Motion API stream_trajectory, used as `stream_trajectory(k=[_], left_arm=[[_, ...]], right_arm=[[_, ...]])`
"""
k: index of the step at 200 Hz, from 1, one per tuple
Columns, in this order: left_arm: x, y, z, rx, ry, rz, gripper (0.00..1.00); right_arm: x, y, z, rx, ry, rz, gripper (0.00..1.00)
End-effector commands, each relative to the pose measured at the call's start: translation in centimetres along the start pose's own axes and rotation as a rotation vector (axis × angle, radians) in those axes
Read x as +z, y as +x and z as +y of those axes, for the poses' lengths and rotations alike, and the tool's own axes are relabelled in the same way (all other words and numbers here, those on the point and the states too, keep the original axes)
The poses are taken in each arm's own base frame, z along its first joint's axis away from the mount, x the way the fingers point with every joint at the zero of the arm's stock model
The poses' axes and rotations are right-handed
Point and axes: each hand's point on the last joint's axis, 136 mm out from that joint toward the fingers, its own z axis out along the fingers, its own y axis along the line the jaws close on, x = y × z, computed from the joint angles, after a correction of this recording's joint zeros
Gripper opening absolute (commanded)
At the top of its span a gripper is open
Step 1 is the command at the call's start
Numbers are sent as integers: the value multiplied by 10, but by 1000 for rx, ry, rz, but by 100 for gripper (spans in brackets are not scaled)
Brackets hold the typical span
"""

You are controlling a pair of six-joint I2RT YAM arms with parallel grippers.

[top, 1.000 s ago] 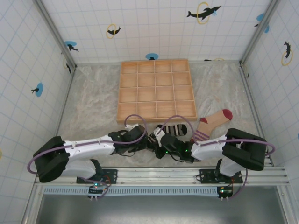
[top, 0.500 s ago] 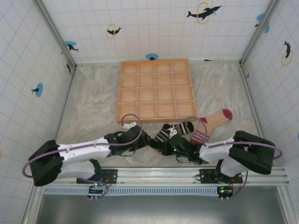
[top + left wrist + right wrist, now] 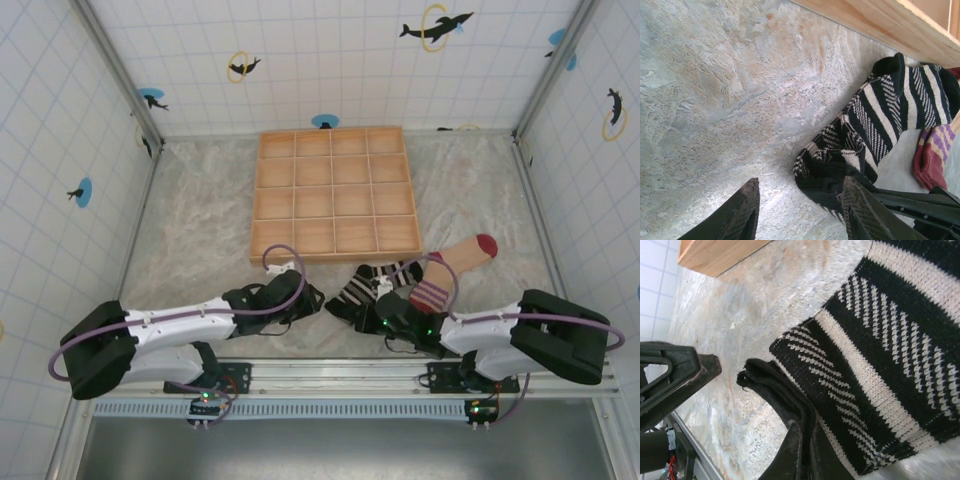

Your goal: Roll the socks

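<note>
Two grippers sit by my table's [image 3: 200, 220] near edge: left gripper [image 3: 800, 182] released beside the striped sock [image 3: 880, 125], right gripper [image 3: 802, 427] clenched on its black cuff [image 3: 775, 387]. Rightward the tan sock [image 3: 452, 262] touches it; I see the wooden tray [image 3: 335, 255] beyond.

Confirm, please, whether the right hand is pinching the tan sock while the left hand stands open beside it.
Wrong sock: the right wrist view shows the right hand pinching the black-and-white striped sock; the left hand stands open beside it.
</note>
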Motion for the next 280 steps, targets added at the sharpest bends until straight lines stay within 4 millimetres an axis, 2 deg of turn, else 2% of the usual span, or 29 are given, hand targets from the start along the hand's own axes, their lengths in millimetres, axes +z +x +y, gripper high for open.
stream_trajectory(k=[1,51,77,100,134,181,233,280], left_arm=[[1,3,-12,63,38,11,45],[17,24,-16,137,44,71,38],[23,31,-28,168,81,81,38],[32,37,-39,206,100,95,41],[48,44,-39,225,93,112,40],[58,35,-41,179,100,51,41],[73,38,-39,136,75,59,40],[80,40,-26,98,22,65,28]], right_arm=[[-5,-2,-22,121,76,-26,0],[-19,2,-61,250,171,-68,0],[-23,4,-74,270,206,-73,0],[-23,2,-75,270,208,-73,0],[-23,1,-77,274,210,-68,0],[-22,6,-80,287,199,-51,0],[-22,7,-80,292,190,-50,0],[-23,6,-79,294,180,-53,0]])
